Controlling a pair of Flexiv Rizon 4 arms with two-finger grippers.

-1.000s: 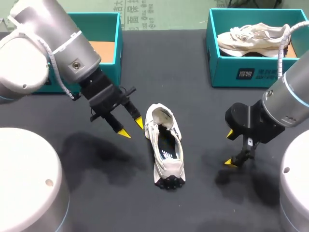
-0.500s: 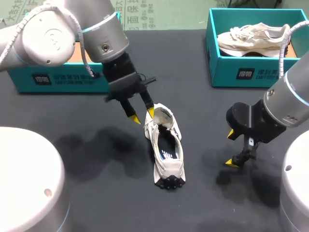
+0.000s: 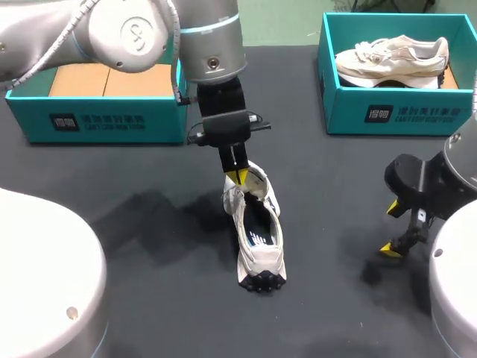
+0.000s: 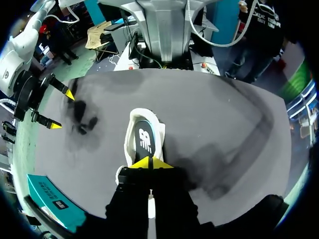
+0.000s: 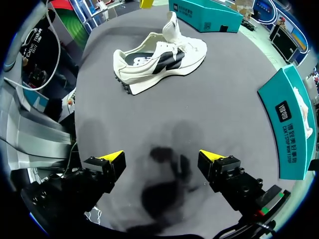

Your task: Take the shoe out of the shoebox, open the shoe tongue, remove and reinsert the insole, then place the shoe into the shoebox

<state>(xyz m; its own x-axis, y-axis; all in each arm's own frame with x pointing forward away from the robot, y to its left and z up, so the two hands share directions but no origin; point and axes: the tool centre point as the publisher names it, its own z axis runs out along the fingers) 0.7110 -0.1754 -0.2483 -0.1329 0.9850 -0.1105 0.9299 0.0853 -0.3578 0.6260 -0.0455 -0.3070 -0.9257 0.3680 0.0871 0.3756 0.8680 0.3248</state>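
Observation:
A white sneaker [image 3: 257, 231] lies on the black table, heel toward me, tongue raised and dark insole showing. My left gripper [image 3: 238, 177] hovers well above the tongue with its yellow tips pressed together. In the left wrist view the joined tips [image 4: 149, 163] sit over the shoe [image 4: 144, 139] with the insole just ahead. My right gripper [image 3: 390, 227] stands open above bare table to the shoe's right, nothing between its fingers [image 5: 160, 157]; the shoe [image 5: 159, 55] lies well ahead of it. An open teal shoebox [image 3: 112, 123] stands at the back left.
A second teal box [image 3: 387, 112] at the back right holds a beige shoe [image 3: 391, 60]. In the right wrist view that box [image 5: 289, 129] is beside my right gripper. The left arm's links hang over the back left of the table.
My left arm swung right from beside the shoe to above the tongue, and its fingers closed. My right gripper drifted a little to the right, still open.

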